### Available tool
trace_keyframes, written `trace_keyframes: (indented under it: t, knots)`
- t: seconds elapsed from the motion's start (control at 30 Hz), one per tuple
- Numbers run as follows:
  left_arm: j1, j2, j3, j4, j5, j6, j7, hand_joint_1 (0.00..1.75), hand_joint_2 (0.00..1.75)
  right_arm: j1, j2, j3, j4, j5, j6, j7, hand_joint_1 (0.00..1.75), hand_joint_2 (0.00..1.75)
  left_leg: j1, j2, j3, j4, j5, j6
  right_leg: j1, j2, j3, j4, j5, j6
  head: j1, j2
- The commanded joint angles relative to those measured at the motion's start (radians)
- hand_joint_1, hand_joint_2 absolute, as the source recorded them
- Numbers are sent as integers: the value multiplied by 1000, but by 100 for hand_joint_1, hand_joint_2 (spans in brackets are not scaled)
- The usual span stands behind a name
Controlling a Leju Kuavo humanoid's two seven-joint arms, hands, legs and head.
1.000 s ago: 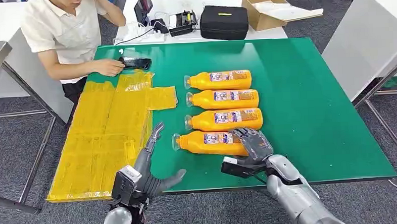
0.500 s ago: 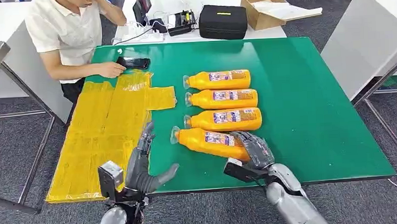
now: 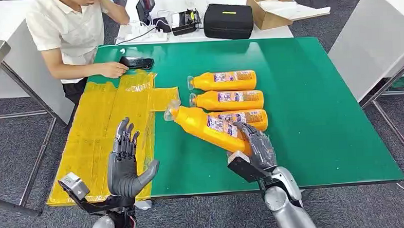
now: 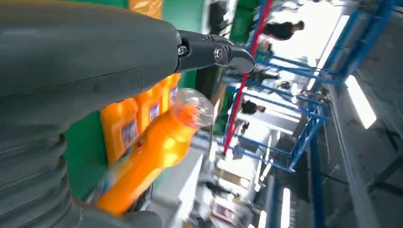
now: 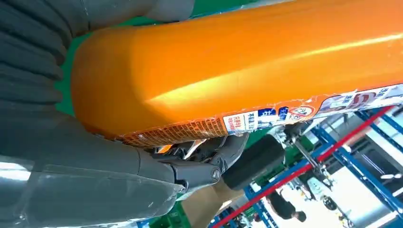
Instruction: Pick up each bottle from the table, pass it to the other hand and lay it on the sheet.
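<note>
**benchrat:** so the right hand [image 3: 255, 145] has its fingers wrapped round the base end of the nearest orange bottle [image 3: 205, 125] and it's up off the green table [image 3: 312, 104] now, tilted, clear cap pointing up and left toward the yellow sheet [image 3: 105, 133]. A second ago that bottle was flat on the table at the front of the row with the hand just closing on it; half a second ago only the cap end had started to lift.

**torque_tom:** and the other three?

**benchrat:** haven't budged. Far bottle [image 3: 224, 80] and second bottle [image 3: 229, 99] lie side by side, caps left. Third bottle [image 3: 249, 117] is partly hidden behind the lifted one. Right wrist view is basically orange bottle body with dark fingers [image 5: 209, 156] clamped under it.

**torque_tom:** left hand doing anything?

**benchrat:** left hand [image 3: 124, 161] came up. Earlier it was already high at the table's front edge, reaching forward; now it's a little higher, palm facing the bottle, fingers spread and holding nothing, hovering over the near edge of the sheet. Well apart from the bottle's cap. Nothing's on the sheet.

**torque_tom:** person at the far corner?

**benchrat:** same spot, hand by the black phone [image 3: 136, 62].
</note>
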State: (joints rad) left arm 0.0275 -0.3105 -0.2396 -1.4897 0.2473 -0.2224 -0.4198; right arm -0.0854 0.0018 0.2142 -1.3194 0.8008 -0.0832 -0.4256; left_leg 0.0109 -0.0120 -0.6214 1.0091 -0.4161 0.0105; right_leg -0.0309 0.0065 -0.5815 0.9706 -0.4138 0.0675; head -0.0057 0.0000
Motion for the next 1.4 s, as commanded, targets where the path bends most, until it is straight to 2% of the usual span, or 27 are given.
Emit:
trace_keyframes:
  t: [0.03,0.1,0.27,0.4,0.53,0.63,0.77,0.8,0.83,0.9,1.03,1.13,1.4]
  knots:
    - [35,-6,-27,161,283,-137,126,0,175,-60,61,-67,13,-40,57,-55,175,175,0,3,4,0,-2,0,1,1,3,0,-1,-4,0,0]
    - [42,4,-42,188,281,-149,87,0,175,-59,63,-61,25,-41,51,-61,175,175,0,4,6,-2,-2,0,1,2,5,-2,-1,-4,0,0]
    - [35,9,-48,181,292,-155,97,0,175,-55,59,-58,23,-46,55,-72,175,175,0,1,4,-1,-2,0,1,0,4,-1,-2,-3,0,0]
    - [-3,35,-106,236,271,-148,116,0,175,-42,68,27,40,-51,83,-119,171,175,0,0,3,-1,-1,0,1,0,3,-1,-1,-3,0,0]
    - [-39,37,-130,280,232,-124,105,0,175,-38,86,128,47,-52,83,-121,173,175,1,0,4,-1,-1,0,1,0,4,-1,-1,-4,0,0]
    - [-65,28,-109,279,177,-82,73,0,175,-33,84,204,30,-50,100,-133,175,175,1,0,2,-1,-1,0,1,0,2,-1,-1,-3,0,0]
    - [-104,3,-45,264,143,-69,90,0,175,-33,68,301,-7,-54,100,-122,175,175,1,-1,1,0,0,0,1,-1,1,0,-1,-2,0,0]
    - [-113,-4,-30,262,139,-66,97,0,175,-33,64,323,-19,-59,106,-121,175,175,2,0,5,0,-3,0,3,-1,5,-1,-3,-6,0,0]
    - [-120,-8,-20,260,135,-67,103,0,175,-32,61,341,-27,-61,110,-118,175,175,1,0,0,1,-1,0,1,0,-1,0,-1,-2,0,0]
    - [-125,-13,-9,251,106,-63,80,0,175,-32,49,374,-37,-60,113,-116,175,175,1,-1,-1,1,0,0,1,-1,-1,1,-1,-2,0,0]
    - [-124,-17,-3,245,102,-62,81,0,175,-29,45,383,-38,-56,108,-111,175,175,1,-2,0,0,-1,0,1,-2,0,0,-1,-3,0,0]
    - [-119,-24,5,217,65,-59,31,0,175,-29,40,400,-37,-57,106,-111,173,175,1,-1,1,1,-2,0,2,-1,2,0,-2,-4,0,0]
    - [-102,-35,41,164,185,-159,42,0,175,-41,47,419,44,-91,102,-104,175,175,2,-1,1,1,-1,0,2,-1,1,0,-1,-3,0,0]
